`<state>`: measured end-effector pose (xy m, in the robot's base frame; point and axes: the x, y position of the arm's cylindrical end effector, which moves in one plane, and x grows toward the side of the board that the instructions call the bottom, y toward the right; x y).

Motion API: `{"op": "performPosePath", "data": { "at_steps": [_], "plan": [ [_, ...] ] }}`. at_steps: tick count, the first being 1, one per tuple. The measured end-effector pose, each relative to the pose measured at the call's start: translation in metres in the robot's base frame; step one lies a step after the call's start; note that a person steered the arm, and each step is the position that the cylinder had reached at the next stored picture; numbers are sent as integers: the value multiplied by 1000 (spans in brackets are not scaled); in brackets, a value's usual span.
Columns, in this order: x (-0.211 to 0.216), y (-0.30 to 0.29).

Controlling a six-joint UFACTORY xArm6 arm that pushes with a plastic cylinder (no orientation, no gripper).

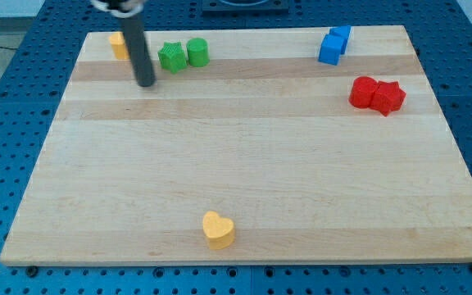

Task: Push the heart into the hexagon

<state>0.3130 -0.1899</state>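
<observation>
Obs.: the wooden tabletop fills the view, and every place below is given relative to the yellow heart. The heart sits alone near the view's bottom edge, lobes toward the view's top, point toward the bottom edge, and nothing touches it. The dark rod stands far up-left of the heart, with my tip well apart from it. The end effector is a bare rod with no jaws to open or close, and it carries nothing. Far up-right of the heart lie a red block and a red star, touching. Higher still are two blue blocks, shapes unclear. Up and slightly left of the heart sit a green star and a green cylinder, side by side. The yellow block is farthest up-left, partly hidden behind the rod; I judge it to be the hexagon, though its outline cannot be confirmed. Risks for you to watch: the heart lies close to the bottom edge, so coming round below it leaves little room and a clumsy contact could knock it off. Its curved lobes may make it spin or slide off my tip on the long diagonal. The green pair lies beside the line of travel and could be struck.
</observation>
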Motion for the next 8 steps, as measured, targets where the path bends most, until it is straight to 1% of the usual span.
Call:
{"op": "performPosePath", "data": {
  "at_steps": [1,2,3,4,6,7,8],
  "plan": [
    [-54,26],
    [-49,66],
    [-33,47],
    [-9,71],
    [-14,74],
    [-7,88],
    [108,145]
  ]
}}
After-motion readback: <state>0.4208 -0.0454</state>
